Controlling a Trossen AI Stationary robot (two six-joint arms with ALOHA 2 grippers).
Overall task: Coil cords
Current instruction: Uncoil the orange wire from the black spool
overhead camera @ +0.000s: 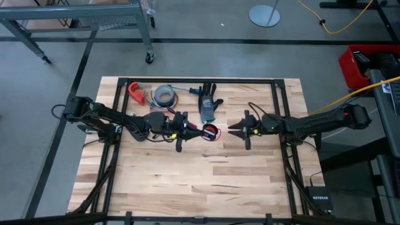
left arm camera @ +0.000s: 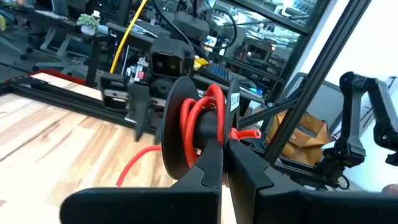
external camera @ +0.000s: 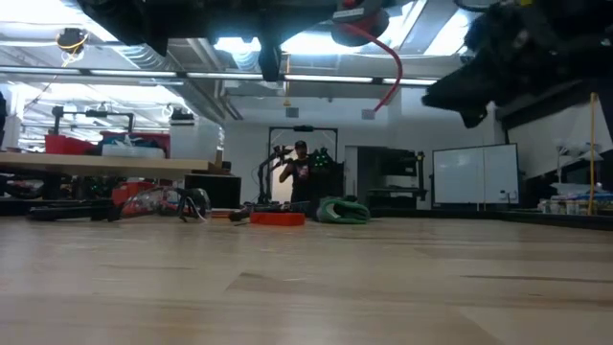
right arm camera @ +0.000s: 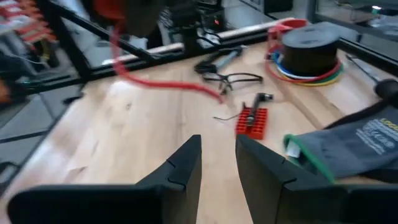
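Gripping a black spool [left arm camera: 186, 134] wound with red cord [left arm camera: 202, 121], the left gripper [overhead camera: 187, 131] has its fingers [left arm camera: 208, 165] pressed together on the spool's rim, held above the table [overhead camera: 200, 181] near its middle, with a loose red cord end trailing away from the spool. Facing it from a short way off, the right gripper [overhead camera: 240, 130] hovers with its fingers [right arm camera: 183, 165] partly apart, holding and touching nothing; on the table ahead of it lie black-framed glasses and a red slotted block with a small black tool on it, just beside a grey glove [overhead camera: 208, 103]
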